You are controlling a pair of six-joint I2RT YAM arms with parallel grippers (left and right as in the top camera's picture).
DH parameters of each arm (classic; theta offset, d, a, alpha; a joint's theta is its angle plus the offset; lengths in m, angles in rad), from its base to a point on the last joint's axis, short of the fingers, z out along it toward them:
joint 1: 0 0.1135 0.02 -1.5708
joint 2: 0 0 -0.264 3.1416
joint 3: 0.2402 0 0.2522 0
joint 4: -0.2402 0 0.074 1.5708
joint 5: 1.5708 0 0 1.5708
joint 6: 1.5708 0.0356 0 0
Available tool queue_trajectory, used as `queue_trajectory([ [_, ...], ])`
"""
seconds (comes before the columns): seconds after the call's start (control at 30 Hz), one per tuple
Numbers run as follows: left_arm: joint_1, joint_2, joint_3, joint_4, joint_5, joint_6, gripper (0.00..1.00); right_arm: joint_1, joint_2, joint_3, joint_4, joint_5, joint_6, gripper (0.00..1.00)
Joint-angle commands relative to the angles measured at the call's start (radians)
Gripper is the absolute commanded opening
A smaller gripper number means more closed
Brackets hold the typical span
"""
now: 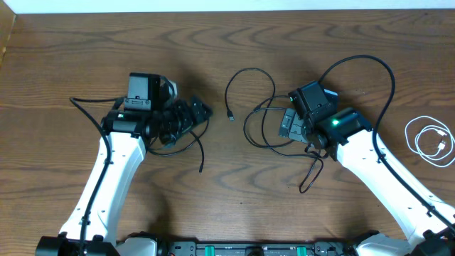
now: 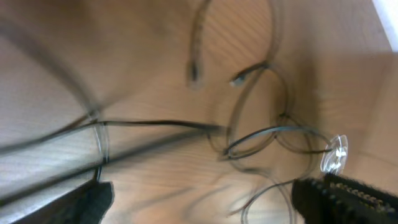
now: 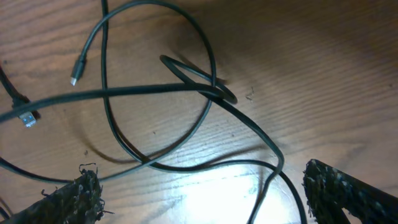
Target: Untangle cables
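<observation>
The left pincer (image 1: 190,115) is held well above the brown wood-grain counter (image 1: 234,206). Its fingers (image 2: 84,202) are spread wide and released, with nothing clamped between them. The right pincer (image 1: 286,126) faces it and is likewise released: its two fuzzy dark pads (image 3: 71,198) sit far apart at the lower corners of its wrist view.

In the gap between the two pincers lies the tangle. A thin black cord with a small plug tip (image 3: 208,56) makes a large loop just ahead of the right pincer. Its plug rests on the counter about midway between the two pincers. A second thin black cord with a silver-tipped plug (image 3: 143,92) runs straight across that loop and crosses it. It then bends back toward the right pincer and passes between the open pads, unpinched. From the left wrist the same tangle is ahead of the fingers, though it is blurred.

A thin white cord in a loose coil (image 1: 407,134) lies well behind the right pincer, beyond its arm, apart from the black cords.
</observation>
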Motion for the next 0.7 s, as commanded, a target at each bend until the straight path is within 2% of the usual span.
queue_trajectory([
  [0.0,-0.002,-0.02,0.002,0.138,0.22,0.017,0.96,-0.005,0.006,-0.035,0.038,0.027,0.03,0.99],
  [0.13,-0.002,-0.033,0.002,0.238,0.286,0.065,0.96,-0.013,0.008,-0.097,0.131,0.058,-0.066,0.99],
  [0.27,-0.002,-0.036,0.002,0.233,0.286,0.079,0.96,-0.031,0.008,-0.202,0.287,0.09,-0.263,0.99],
  [0.4,-0.002,-0.036,0.002,0.234,0.257,0.079,0.96,-0.043,0.008,-0.307,0.492,0.077,-0.362,0.99],
  [0.43,-0.002,-0.035,0.002,0.234,0.245,0.079,0.96,-0.044,0.009,-0.347,0.597,0.04,-0.422,0.95],
  [0.5,-0.002,-0.035,0.002,0.233,0.245,0.079,0.97,-0.044,0.009,-0.391,0.723,-0.025,-0.492,0.79],
  [0.6,-0.002,-0.035,0.002,0.233,0.245,0.079,0.97,-0.044,0.01,-0.411,0.803,-0.093,-0.507,0.26],
  [0.67,-0.002,-0.035,0.002,0.233,0.245,0.079,0.97,-0.044,0.01,-0.41,0.831,-0.116,-0.507,0.08],
])
